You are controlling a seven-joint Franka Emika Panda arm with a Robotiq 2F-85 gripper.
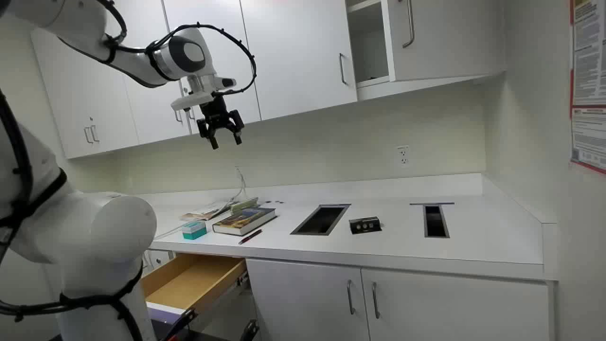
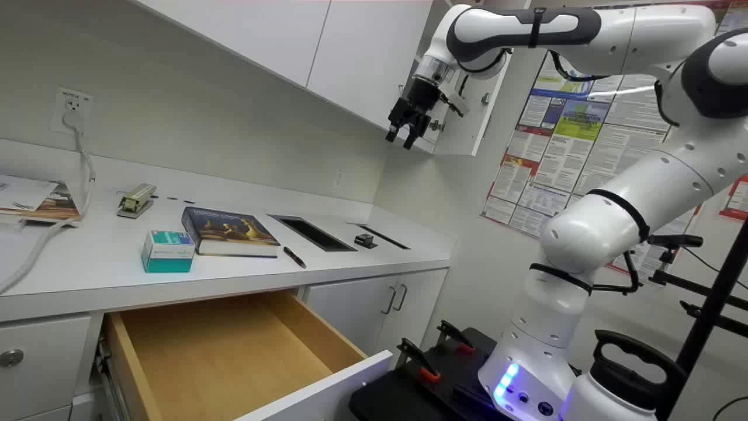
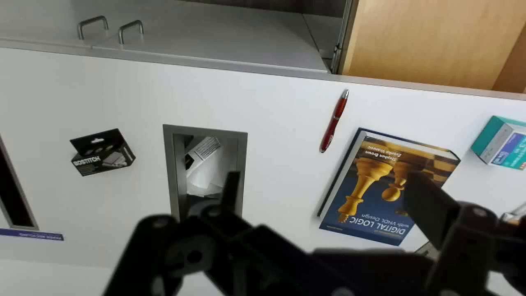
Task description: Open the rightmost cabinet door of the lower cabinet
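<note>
Above the white worktop, the Robotiq gripper hangs with jaws spread, pinching nothing; the rightmost cabinet door of the lower cabinet lies at 4 o'clock from it in an exterior view, well apart and lower, closed; its silver bar handle is mounted vertically near the 9 o'clock edge; current step, by judgement: approach, handle not yet engaged; next move: lower the gripper to handle height in front of the door, straddle the bar handle, clamp, then draw outward, the hinge being presumably at the 3 o'clock edge; caution: route the motion clear of the pulled-out wooden drawer, at 7 o'clock from the gripper in an exterior view; containers, wrist view: the grey-framed worktop recess holds a labelled white carton and, apparently, loose white paper; at 9 o'clock from it lies the black Bostitch carton, contents hidden; farther toward 9 o'clock, the narrow slot is too dark to tell what it contains; at 3 o'clock, the teal-and-white box shows its outer faces only
</note>
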